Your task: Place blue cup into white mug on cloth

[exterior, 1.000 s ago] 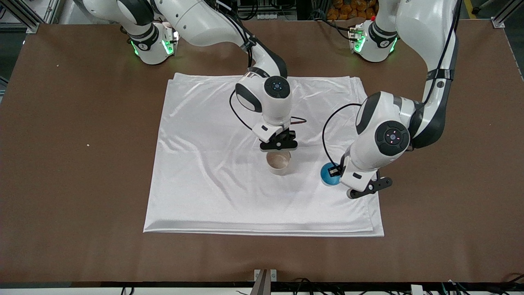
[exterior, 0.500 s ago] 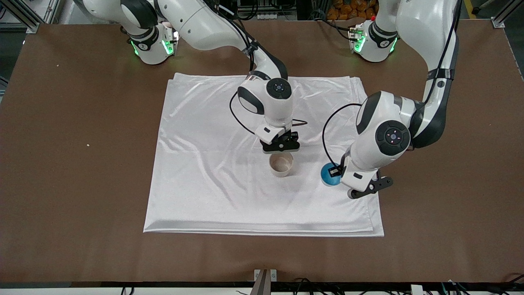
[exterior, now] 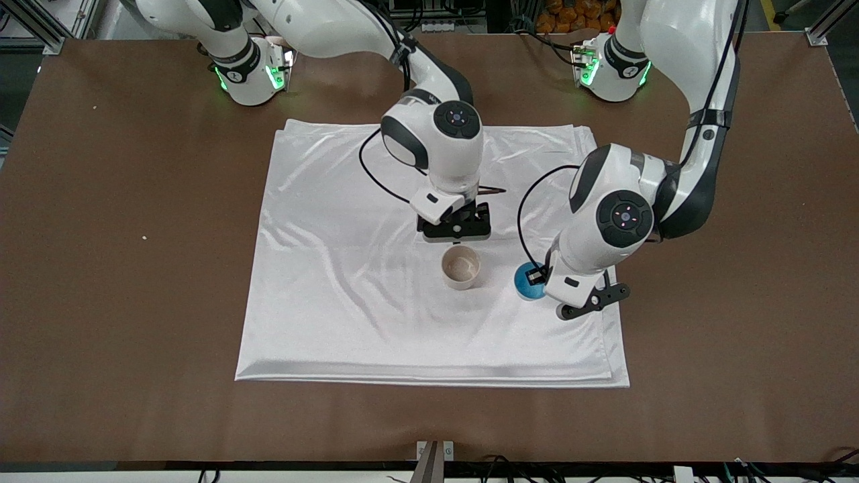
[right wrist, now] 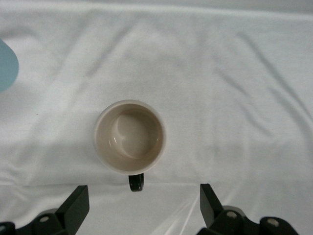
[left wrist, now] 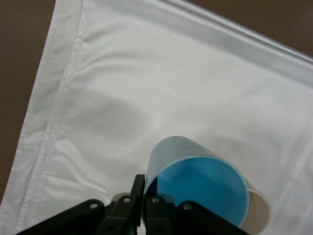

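Front view: white mug stands upright mid-cloth; right gripper hangs above the cloth beside it. Left gripper holds the blue cup over the cloth.

Left wrist view: jaws pinch the cup's rim.

Right wrist view: jaws wide, mug below.

My brown matte table carries a large, shiny white satin cloth, folded and lightly wrinkled.
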